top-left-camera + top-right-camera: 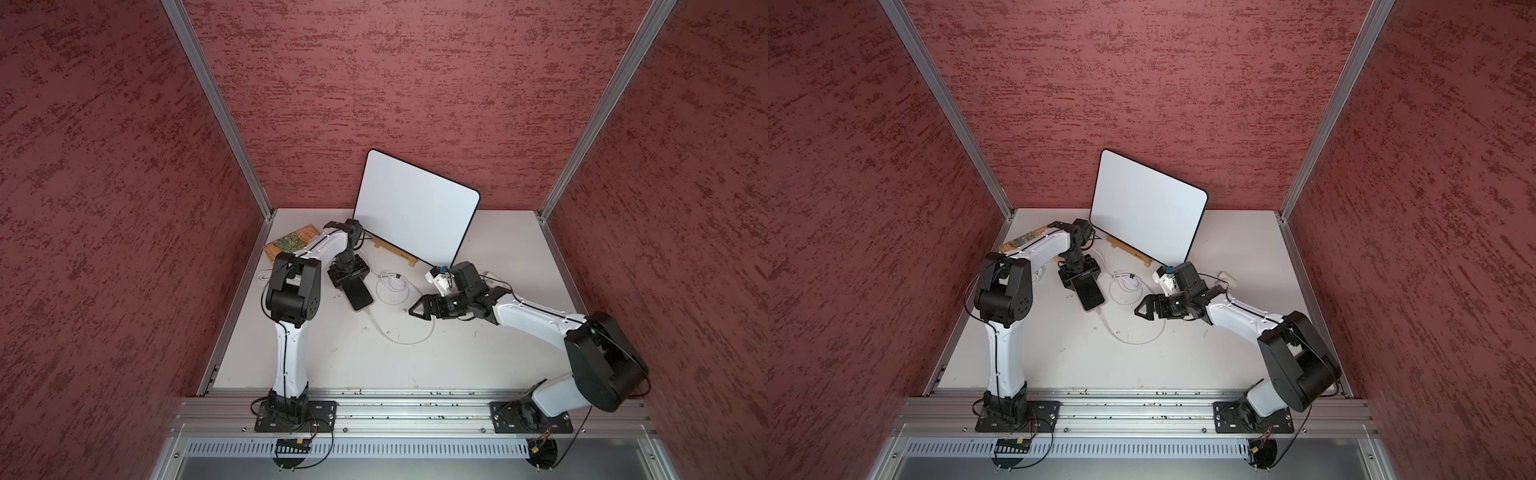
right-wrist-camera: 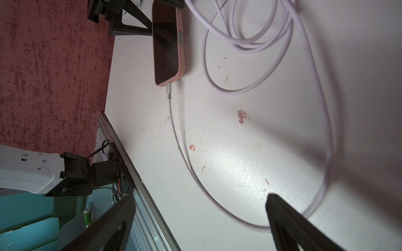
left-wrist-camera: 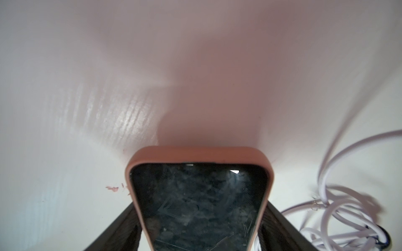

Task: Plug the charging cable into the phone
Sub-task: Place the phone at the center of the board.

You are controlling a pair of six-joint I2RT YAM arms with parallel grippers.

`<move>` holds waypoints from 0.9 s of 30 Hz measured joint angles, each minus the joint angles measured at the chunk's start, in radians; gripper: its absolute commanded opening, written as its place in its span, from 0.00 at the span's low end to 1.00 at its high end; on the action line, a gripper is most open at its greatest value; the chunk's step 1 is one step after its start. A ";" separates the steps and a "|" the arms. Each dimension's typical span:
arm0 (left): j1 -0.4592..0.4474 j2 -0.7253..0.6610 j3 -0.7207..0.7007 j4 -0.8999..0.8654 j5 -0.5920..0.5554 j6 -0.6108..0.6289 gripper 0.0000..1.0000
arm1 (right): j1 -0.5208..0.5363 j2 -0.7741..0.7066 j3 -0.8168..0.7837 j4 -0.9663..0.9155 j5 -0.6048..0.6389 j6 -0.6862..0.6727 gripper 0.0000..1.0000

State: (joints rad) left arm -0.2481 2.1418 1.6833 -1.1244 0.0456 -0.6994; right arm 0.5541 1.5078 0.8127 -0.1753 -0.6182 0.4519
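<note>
While the left end effector (image 1: 350, 286) clamps its long edges, the phone (image 2: 167, 43), glossy black in a salmon-pink case (image 3: 195, 154), lies screen-up on the white surface (image 1: 478, 353). The silver plug (image 2: 168, 90) of the charging cable (image 2: 174, 130) sits in the phone's bottom port; the thin white length coils beside it. The right end effector (image 2: 200, 197) gapes, empty.

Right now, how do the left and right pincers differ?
Grip: the left pincer is shut on the phone's sides, while the right pincer stands open and empty.
Place: the left pincer sits at the phone's top end. The right pincer is away from the phone, near the charging cable's loop.
Shared: both have black fingers and are over the white table.
</note>
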 measured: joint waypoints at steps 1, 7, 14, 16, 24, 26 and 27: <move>0.002 0.000 0.000 0.000 0.000 0.000 0.00 | 0.000 0.000 0.000 0.000 0.000 0.000 0.99; 0.011 0.005 -0.006 0.002 -0.001 -0.003 0.00 | 0.000 0.000 0.000 0.000 -0.003 0.000 0.99; 0.023 0.011 -0.032 0.012 0.000 -0.010 0.00 | 0.000 0.000 0.000 0.000 -0.006 0.000 0.99; 0.025 0.015 -0.037 0.016 -0.001 -0.010 0.01 | 0.000 0.000 0.000 0.000 -0.006 -0.001 0.99; 0.031 0.015 -0.045 0.026 0.002 -0.011 0.10 | 0.000 0.000 0.000 0.000 -0.007 -0.003 0.99; 0.032 0.015 -0.048 0.029 0.006 -0.012 0.15 | 0.000 0.000 0.000 0.000 -0.007 -0.005 0.99; 0.034 0.014 -0.050 0.032 0.009 -0.014 0.18 | 0.000 0.000 0.000 0.000 -0.007 -0.006 0.99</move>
State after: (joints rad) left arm -0.2138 2.1559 1.6329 -1.0924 0.0547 -0.7136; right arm 0.5541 1.5082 0.8127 -0.1757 -0.6250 0.4458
